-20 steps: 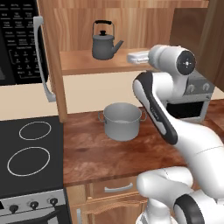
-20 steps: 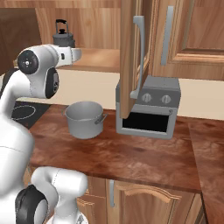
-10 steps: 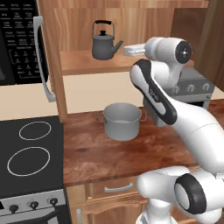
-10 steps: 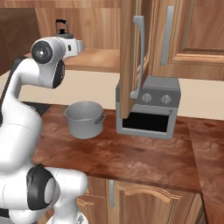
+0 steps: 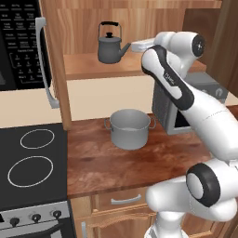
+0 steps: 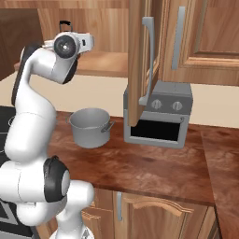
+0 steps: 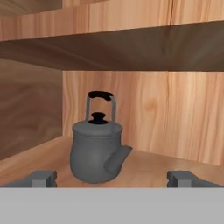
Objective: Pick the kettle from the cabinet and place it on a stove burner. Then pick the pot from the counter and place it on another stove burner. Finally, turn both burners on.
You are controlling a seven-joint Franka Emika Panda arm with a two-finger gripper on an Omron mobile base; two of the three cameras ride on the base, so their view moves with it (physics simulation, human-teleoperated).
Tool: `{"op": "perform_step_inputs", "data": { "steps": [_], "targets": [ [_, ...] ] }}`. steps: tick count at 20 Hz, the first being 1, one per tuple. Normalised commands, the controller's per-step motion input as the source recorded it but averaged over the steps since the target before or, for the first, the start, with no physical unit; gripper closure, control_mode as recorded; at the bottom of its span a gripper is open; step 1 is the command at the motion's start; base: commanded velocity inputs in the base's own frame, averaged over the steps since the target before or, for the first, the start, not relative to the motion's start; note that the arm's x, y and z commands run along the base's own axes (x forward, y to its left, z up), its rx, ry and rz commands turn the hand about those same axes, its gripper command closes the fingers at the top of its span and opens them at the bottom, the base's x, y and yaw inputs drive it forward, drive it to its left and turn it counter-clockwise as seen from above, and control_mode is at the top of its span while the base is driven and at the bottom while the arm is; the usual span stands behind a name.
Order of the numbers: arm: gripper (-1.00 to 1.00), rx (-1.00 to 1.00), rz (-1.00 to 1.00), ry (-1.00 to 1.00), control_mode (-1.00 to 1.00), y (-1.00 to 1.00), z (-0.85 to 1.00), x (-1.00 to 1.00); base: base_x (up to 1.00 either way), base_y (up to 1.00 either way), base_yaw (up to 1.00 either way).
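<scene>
Wooden cabinet [image 5: 93, 69] shelf, kettle [image 5: 110, 45] upright, wide-open empty gripper [image 7: 113, 177] now nearer its spout, pot [image 5: 129, 128] unmoved.

The small dark grey kettle [image 5: 109, 45] stood upright on the cabinet [image 5: 93, 69] shelf, spout pointing right in the left base view. The wide grey pot [image 5: 129, 128] sat empty on the reddish-brown table [image 5: 107, 162], beside the black cooktop's white burners [image 5: 31, 160].

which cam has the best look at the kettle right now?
Hand view: the kettle sits whole and unobstructed on the cabinet shelf, showing handle, lid knob and spout. The left base view shows it whole too, but smaller. In the right base view only its handle top peeks above the arm.
</scene>
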Motion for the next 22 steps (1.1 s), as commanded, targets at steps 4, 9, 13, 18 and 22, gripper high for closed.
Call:
{"op": "perform_step_inputs", "data": {
  "steps": [4,9,13,18,22],
  "targets": [
    [-1.00,0.00,0.10,0.00,-1.00,0.00,0.15,0.32,0.00,0.00,0.00],
    [-1.00,0.00,0.04,0.00,-1.00,0.04,0.04,0.35,0.00,0.00,0.00],
    [-1.00,0.00,0.02,0.00,-1.00,0.01,0.00,0.18,0.00,0.00,0.00],
    [-1.00,0.00,0.03,0.00,-1.00,0.00,0.00,0.18,0.00,0.00,0.00],
    [-1.00,0.00,0.04,0.00,-1.00,0.00,0.05,0.24,0.00,0.00,0.00]
  ]
}}
